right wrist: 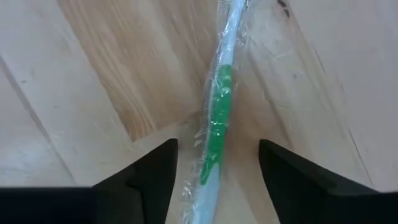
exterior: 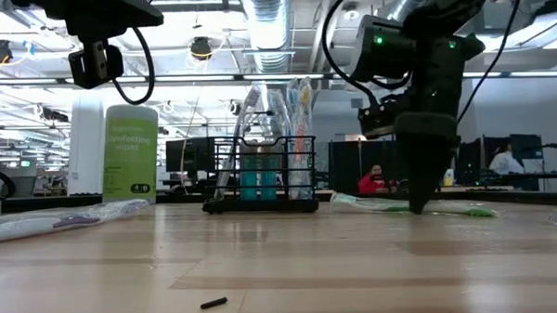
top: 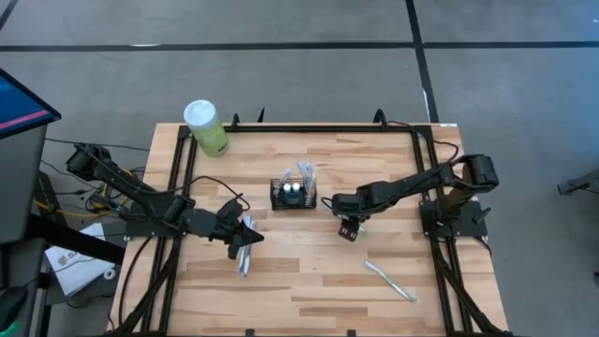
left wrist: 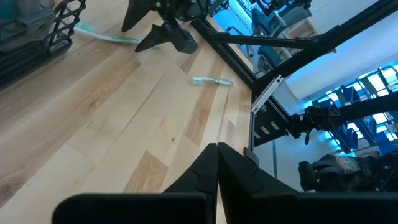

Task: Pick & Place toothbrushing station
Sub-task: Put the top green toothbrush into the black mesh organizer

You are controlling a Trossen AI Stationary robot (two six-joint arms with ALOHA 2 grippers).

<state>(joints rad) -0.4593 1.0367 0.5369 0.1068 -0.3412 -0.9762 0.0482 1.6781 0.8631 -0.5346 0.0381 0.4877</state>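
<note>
The toothbrushing station (top: 293,195), a small black wire caddy, stands on its base mid-table with wrapped brushes upright in it (exterior: 260,171). My right gripper (right wrist: 217,146) points down just right of the caddy (top: 348,228). It is open, with one finger on each side of a wrapped green-and-white toothbrush (right wrist: 219,93) that lies flat on the wood. My left gripper (top: 247,234) hovers left of the caddy, shut (left wrist: 217,152) and holding nothing, above another wrapped toothbrush (exterior: 67,220) lying on the table.
A green canister with a white lid (top: 206,126) stands at the far left corner. Another green-and-white toothbrush (top: 390,281) lies toward the near right. A small dark bit (exterior: 214,304) lies on the near boards. A black frame (top: 178,187) borders the table.
</note>
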